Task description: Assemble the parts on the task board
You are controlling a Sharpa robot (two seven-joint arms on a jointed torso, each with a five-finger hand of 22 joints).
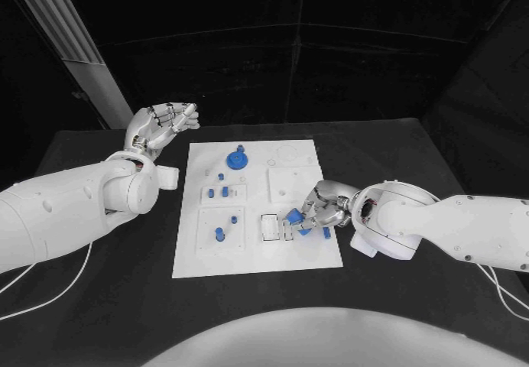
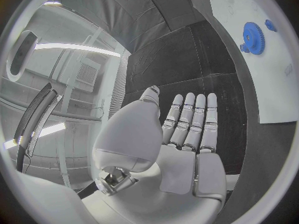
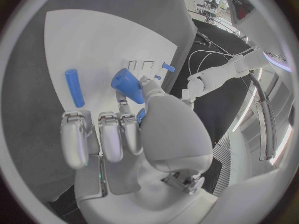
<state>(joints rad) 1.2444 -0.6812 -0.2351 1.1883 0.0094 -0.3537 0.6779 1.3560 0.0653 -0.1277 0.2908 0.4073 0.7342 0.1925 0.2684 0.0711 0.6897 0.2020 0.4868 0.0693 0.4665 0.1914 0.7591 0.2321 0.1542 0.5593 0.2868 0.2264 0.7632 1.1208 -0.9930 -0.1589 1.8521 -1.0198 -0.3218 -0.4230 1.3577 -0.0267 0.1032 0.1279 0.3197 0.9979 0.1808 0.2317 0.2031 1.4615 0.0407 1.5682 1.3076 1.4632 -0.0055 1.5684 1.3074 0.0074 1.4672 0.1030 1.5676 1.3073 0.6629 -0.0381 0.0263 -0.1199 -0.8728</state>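
We see the white task board (image 1: 256, 252) lying in the middle of the black counter (image 1: 99, 306). Our right robot hand (image 1: 316, 212) rests over the board's right edge and pinches a chunky blue part (image 3: 127, 85) between thumb and a finger, just beside a pair of small rectangular slots (image 1: 270, 227) in the board. In the right wrist view a blue cylindrical peg (image 3: 74, 87) lies flat on the board, near the curled fingers (image 3: 102, 137) but apart from them.

Our left robot hand (image 1: 162, 125) is raised beyond the board's far left corner, holding nothing, its fingers (image 2: 193, 122) side by side and loosely extended. A blue gear (image 1: 237, 160) sits near the far end of the board, and several small blue pieces (image 1: 221, 191) stand in the square plates on the board's left half.
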